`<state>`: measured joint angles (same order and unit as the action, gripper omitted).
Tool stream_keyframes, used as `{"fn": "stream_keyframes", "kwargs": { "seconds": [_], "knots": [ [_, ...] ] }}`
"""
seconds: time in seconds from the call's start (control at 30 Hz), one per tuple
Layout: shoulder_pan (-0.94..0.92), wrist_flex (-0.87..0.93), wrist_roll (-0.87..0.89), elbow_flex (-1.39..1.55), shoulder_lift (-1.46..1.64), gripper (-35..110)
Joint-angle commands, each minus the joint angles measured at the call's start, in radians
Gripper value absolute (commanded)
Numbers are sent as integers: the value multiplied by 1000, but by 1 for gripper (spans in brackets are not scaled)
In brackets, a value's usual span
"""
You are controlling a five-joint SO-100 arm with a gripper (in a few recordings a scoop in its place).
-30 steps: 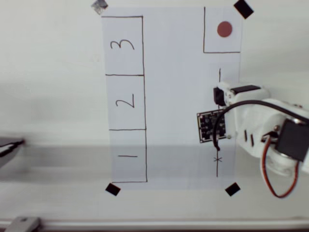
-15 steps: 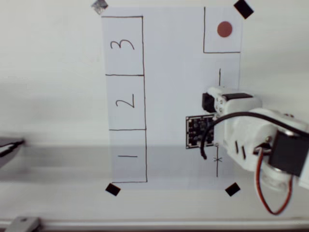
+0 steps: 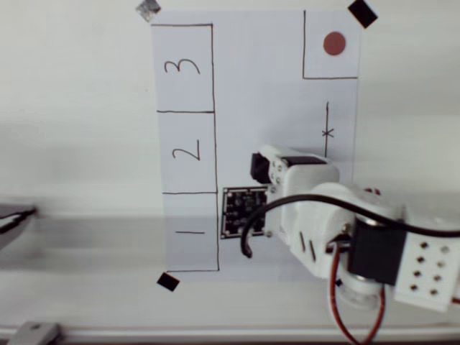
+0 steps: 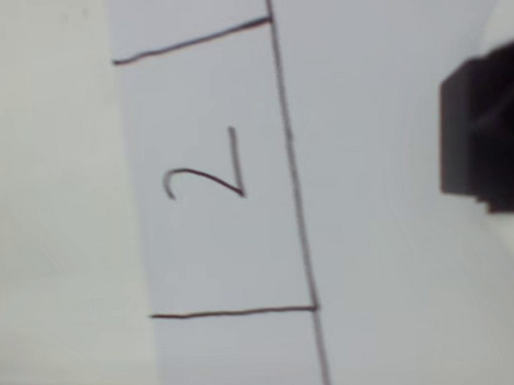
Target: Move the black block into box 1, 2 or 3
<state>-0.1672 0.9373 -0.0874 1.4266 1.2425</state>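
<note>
White paper (image 3: 273,86) lies taped flat on the pale bench (image 3: 72,108), held at its corners by small black tape squares (image 3: 167,282). Down its left side in the overhead view runs a column of three pen-drawn rectangles, handwritten 3 (image 3: 181,68) at the top, 2 (image 3: 185,152) in the middle and 1 (image 3: 190,232) at the bottom. At the upper right corner sits a separate drawn square holding a red dot (image 3: 333,44), and below it a thin vertical pen line with a small cross (image 3: 328,132).

The white plastic robot arm (image 3: 330,223) reaches in from the lower right, its black circuit board (image 3: 243,213) facing up just right of the line between boxes 1 and 2. The tool (image 3: 260,167) sits ahead of it over bare paper, just right of box 2. A small matte black block (image 4: 482,133) shows at the right edge of the wrist view, apparently carried at the tool, right of box 2 and outside its border. The tool's fingers are most likely clamped on it.
</note>
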Motion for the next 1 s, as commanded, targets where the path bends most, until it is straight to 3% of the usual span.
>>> {"fn": "stream_keyframes", "kwargs": {
  "seconds": [0.0, 0.47, 0.97],
  "knots": [
    [11, 5, -2, -169, -23, 0],
    [8, -63, 9, -514, -324, 0],
    [-25, -164, -5, -627, -454, 0]
  ]
}}
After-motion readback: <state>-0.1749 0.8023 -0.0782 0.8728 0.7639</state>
